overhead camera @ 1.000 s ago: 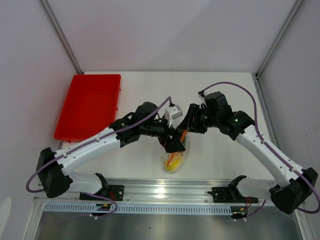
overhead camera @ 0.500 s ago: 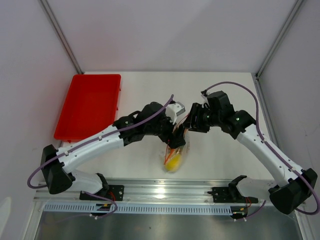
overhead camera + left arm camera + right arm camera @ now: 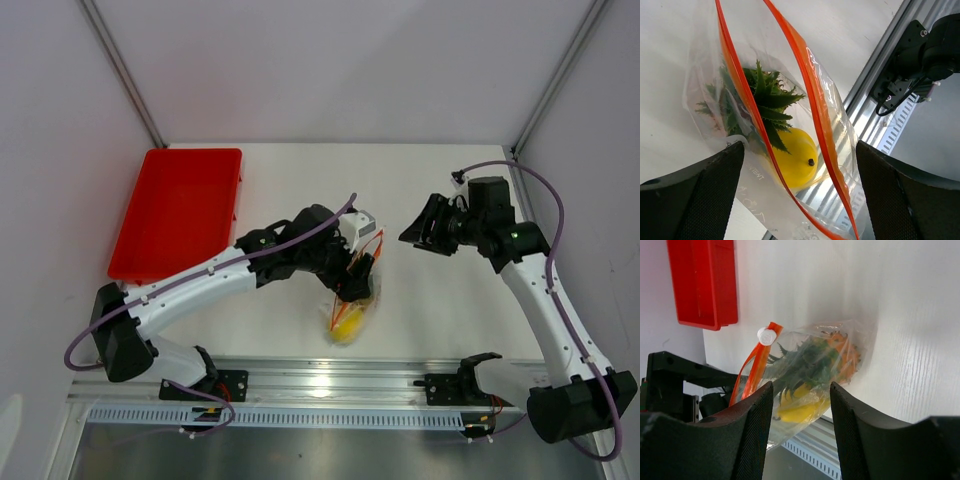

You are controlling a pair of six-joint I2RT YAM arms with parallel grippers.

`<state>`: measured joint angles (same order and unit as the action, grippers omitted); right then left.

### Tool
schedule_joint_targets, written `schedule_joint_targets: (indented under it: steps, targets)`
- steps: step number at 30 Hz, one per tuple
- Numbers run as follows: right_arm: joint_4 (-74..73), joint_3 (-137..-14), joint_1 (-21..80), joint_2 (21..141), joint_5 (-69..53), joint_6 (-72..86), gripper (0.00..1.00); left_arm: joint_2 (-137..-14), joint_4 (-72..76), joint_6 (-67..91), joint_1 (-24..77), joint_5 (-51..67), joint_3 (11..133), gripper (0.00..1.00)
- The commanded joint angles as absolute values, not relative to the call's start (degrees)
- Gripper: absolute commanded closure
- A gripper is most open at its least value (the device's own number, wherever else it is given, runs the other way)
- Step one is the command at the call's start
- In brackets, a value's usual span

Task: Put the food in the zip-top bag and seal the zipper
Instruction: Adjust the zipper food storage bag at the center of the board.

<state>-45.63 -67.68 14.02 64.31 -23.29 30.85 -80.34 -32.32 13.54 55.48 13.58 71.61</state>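
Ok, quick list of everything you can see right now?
Tray: one, red, left side of the table.
Zip-top bag: one, clear, table centre-front, mouth open.
Zipper: one, red-orange strip along the bag's mouth, with a white slider.
Pineapple: one, orange with green crown, inside the bag.
Lemon: one, yellow, inside the bag.
Left tool: open, at the bag's mouth.
Right tool: open, apart from the bag.

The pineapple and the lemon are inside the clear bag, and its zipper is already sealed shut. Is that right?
Not sealed. The left wrist view shows the zipper's two orange strips apart, so the bag is open. The pineapple and lemon are inside it.
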Motion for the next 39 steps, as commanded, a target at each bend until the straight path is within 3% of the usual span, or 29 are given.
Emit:
schedule_joint_targets:
  steps: [1,6,7,9,12,14,17,20,21,29,34,36,39]
  targets:
    - [-44.56,-67.23,13.1,61.97,-28.03,28.57,0.48,-80.33,-32.08,13.98,55.55,15.73,74.44,0.07]
    - [-43.51,-66.62,11.43,61.78,-30.31,26.55,0.48,-81.82,-33.92,13.19,55.46,16.34,76.03,0.2]
    - [-42.29,-65.75,10.9,61.96,-31.98,26.02,0.48,-82.0,-34.01,12.84,55.46,16.78,76.29,0.26]
    - [-39.13,-63.82,9.94,61.7,-38.71,25.4,0.47,-82.26,-34.36,11.43,55.02,20.2,76.38,0.27]
    - [-30.52,-58.2,9.58,59.68,-44.54,27.94,0.47,-83.41,-35.51,10.99,53.88,24.78,76.82,0.44]
    - [-26.82,-55.91,9.58,58.71,-45.7,28.74,0.47,-83.23,-35.16,10.99,53.26,26.71,76.38,0.5]
    - [-25.93,-55.37,9.49,58.54,-46.49,27.87,0.47,-82.44,-34.63,11.25,52.47,28.21,75.33,0.64]
    - [-25.14,-55.28,9.41,58.27,-47.46,26.72,0.47,-81.65,-34.1,11.25,51.68,29.35,74.88,0.85]
    - [-25.14,-55.37,9.49,58.18,-47.72,25.5,0.47,-81.39,-34.19,11.25,51.42,29.96,74.71,0.99]
    - [-26.55,-56.25,9.05,57.57,-46.76,19.69,0.56,-74.45,-31.99,11.08,45.44,38.05,68.56,0.99]
    - [-15.59,-51.16,9.05,58.45,-50.61,24.32,0.66,-70.93,-30.59,11.08,42.28,45.42,65.83,0.99]
    - [-7.18,-48.53,9.05,58.01,-54.13,26.53,0.66,-70.49,-30.32,10.9,41.75,47.54,65.74,0.99]
    - [-0.62,-44.05,9.49,57.31,-55.37,27.34,0.56,-70.23,-31.11,10.11,41.22,51.14,66.27,0.99]
